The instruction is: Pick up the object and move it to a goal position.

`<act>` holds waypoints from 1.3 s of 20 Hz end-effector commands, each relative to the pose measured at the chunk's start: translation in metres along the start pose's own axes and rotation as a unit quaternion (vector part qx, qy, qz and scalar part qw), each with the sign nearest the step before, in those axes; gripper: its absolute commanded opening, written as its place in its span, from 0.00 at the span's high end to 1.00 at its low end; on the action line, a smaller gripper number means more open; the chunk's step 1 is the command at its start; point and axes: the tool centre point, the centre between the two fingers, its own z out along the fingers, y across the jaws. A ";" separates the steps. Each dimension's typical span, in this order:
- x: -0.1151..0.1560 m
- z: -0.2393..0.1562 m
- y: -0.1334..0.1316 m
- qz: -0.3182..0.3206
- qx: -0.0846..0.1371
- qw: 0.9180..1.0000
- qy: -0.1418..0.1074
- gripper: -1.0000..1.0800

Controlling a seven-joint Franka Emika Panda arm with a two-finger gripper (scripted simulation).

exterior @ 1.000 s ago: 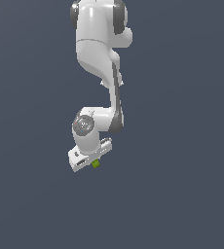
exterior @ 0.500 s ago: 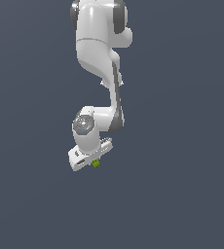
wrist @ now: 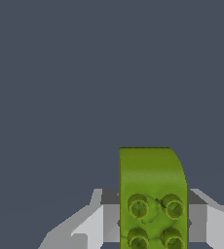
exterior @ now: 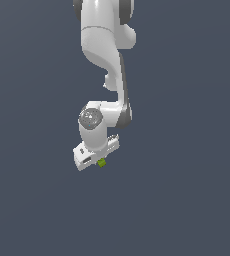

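Note:
The object is a small yellow-green block (exterior: 102,162) with round studs on its face. In the exterior view it peeks out just under the white gripper (exterior: 98,161), most of it hidden by the hand. In the wrist view the block (wrist: 150,194) fills the space between the two grey fingers (wrist: 87,228), which press on its sides. The gripper (wrist: 153,223) is shut on the block and holds it off the dark surface.
The white arm (exterior: 104,60) reaches down from the top of the exterior view. A plain dark grey-blue surface (exterior: 187,200) lies all around. No other object or goal marker shows.
The arm and the held block have moved up and a little to the right in the exterior view; the wrist has turned a little. The grip on the block is unchanged.

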 end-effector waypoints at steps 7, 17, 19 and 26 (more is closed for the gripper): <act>-0.001 -0.060 -0.043 0.000 -0.001 1.000 0.000 1.00; -0.003 -0.151 -0.109 -0.001 -0.001 1.000 0.000 1.00; -0.003 -0.170 -0.123 -0.001 -0.001 1.000 0.000 1.00; -0.002 -0.232 -0.166 -0.001 -0.001 1.000 0.000 1.00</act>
